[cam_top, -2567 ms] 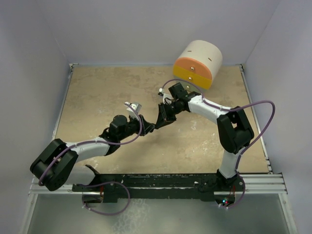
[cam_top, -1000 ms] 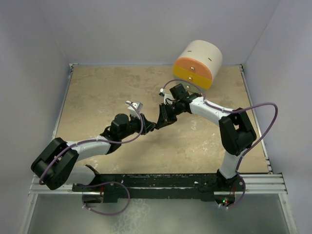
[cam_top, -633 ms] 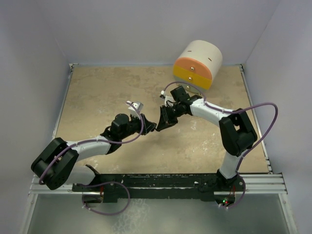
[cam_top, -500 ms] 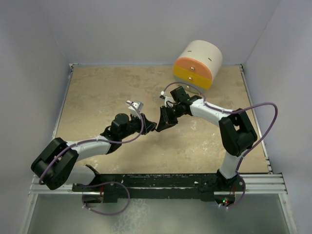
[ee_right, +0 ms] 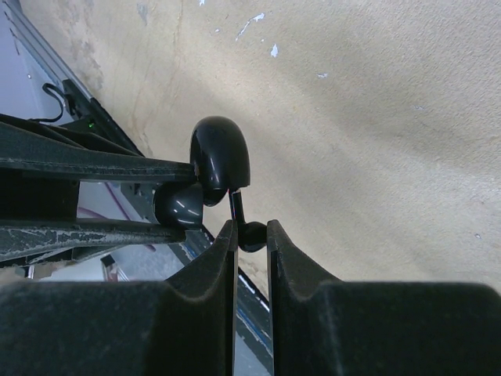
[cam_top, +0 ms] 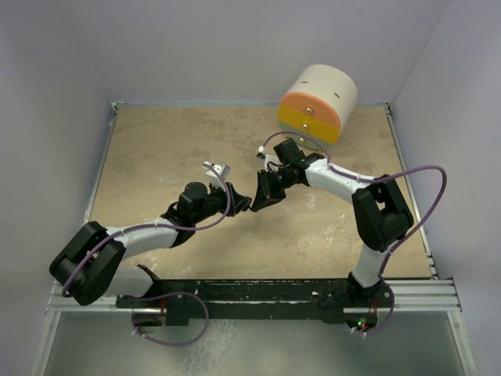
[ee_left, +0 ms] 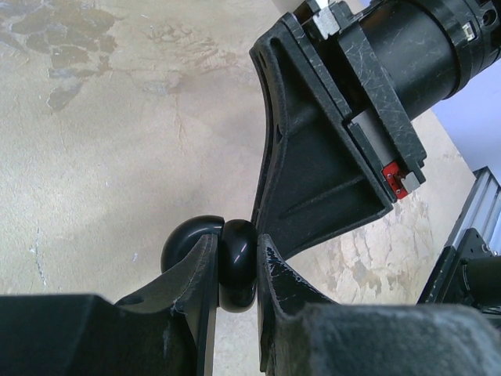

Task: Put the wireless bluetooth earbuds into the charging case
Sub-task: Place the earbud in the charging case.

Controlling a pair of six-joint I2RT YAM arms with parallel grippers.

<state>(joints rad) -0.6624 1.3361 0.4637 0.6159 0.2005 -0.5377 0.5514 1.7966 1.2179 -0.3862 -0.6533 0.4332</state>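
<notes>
My left gripper [cam_top: 241, 205] is shut on a glossy black charging case [ee_left: 235, 262], held above the table with its lid [ee_left: 190, 239] swung open to the left. My right gripper [cam_top: 258, 196] meets it tip to tip and is shut on a black stemmed earbud [ee_right: 252, 235]. The earbud's stem [ee_right: 235, 207] points up at the case [ee_right: 221, 153] and touches or nearly touches it. The right wrist view shows the case between the left fingers [ee_right: 86, 168]. No lavender earbuds are in view.
A cream cylinder box with an orange drawer front [cam_top: 317, 102] stands at the back right, just behind the right arm. Grey walls close the beige tabletop [cam_top: 156, 149] on three sides. The arm bases and rail [cam_top: 250, 294] run along the near edge.
The right wrist has shifted slightly toward the near edge and to the right. Both grippers stay tip to tip and keep their holds.
</notes>
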